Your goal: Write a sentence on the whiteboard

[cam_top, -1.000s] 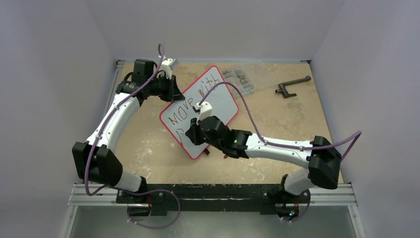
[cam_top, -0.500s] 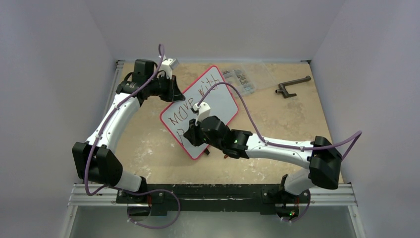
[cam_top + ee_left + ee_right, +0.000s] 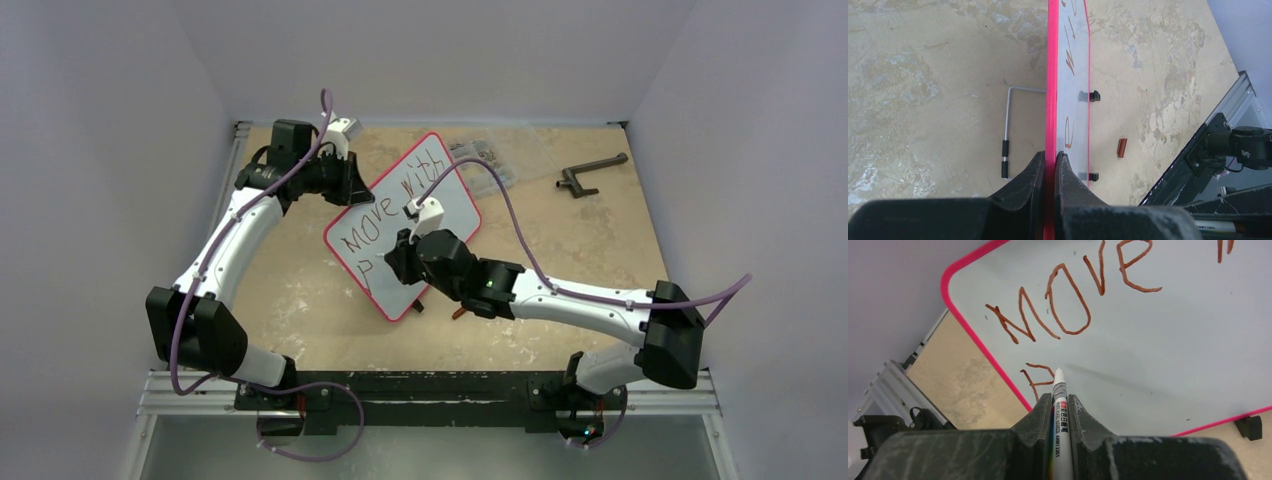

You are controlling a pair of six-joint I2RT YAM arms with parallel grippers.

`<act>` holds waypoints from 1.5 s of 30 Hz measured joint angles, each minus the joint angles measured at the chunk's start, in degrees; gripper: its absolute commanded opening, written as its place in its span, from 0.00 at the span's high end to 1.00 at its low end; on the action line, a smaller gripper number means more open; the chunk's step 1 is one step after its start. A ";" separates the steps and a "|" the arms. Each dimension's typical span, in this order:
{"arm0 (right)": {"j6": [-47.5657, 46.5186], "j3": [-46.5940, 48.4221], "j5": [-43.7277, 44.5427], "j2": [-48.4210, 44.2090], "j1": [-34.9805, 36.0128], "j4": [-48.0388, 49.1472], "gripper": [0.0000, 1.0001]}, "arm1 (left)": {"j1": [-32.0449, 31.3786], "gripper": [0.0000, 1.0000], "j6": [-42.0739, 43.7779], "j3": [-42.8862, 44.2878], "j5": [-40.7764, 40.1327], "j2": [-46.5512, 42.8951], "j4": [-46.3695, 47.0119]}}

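We see the whiteboard (image 3: 452, 200) set diagonally on the tan table (image 3: 300, 290), one corner pointing away from the arms. The sentence (image 3: 385, 210) so far reads "MOVE with" in reddish-brown strokes along the board's upper left side. A second row, begun under the M, is only a loop-shaped first letter.

The left gripper (image 3: 1049, 156) is at the board's far left edge, jaws pressed together on the red rim, and its wrist camera looks along the board edge-on. The right gripper (image 3: 1060, 399) hangs over the board's lower left part, jaws pinching a white marker (image 3: 1059, 382). The marker's tip is a little apart from its own shadow on the board just right of that started letter, so it appears not to touch.

Two small black feet (image 3: 1093, 96) jut from the board's near right edge. A small brown cap (image 3: 1121, 147) lies on the table just beyond them. On the board's opposite side lies an L-shaped metal rod (image 3: 1007, 130) with a black grip. A clear parts box (image 3: 495, 160) sits beside the board's far right corner, and a dark crank handle (image 3: 590, 172) lies further right.
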 measured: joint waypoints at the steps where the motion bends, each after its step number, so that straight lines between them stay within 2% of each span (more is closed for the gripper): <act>1: 0.07 0.04 0.59 0.24 -0.13 -0.33 1.00 | -0.04 1.00 0.00 0.00 -0.04 -0.02 0.00; 22: -0.63 3.50 1.53 4.90 -2.08 -3.37 1.00 | -0.20 1.00 0.11 0.00 -0.94 -0.15 0.04; 45: -2.95 2.14 -6.84 4.94 -2.64 0.98 1.00 | -0.13 1.00 1.09 0.00 -1.25 -0.15 -0.04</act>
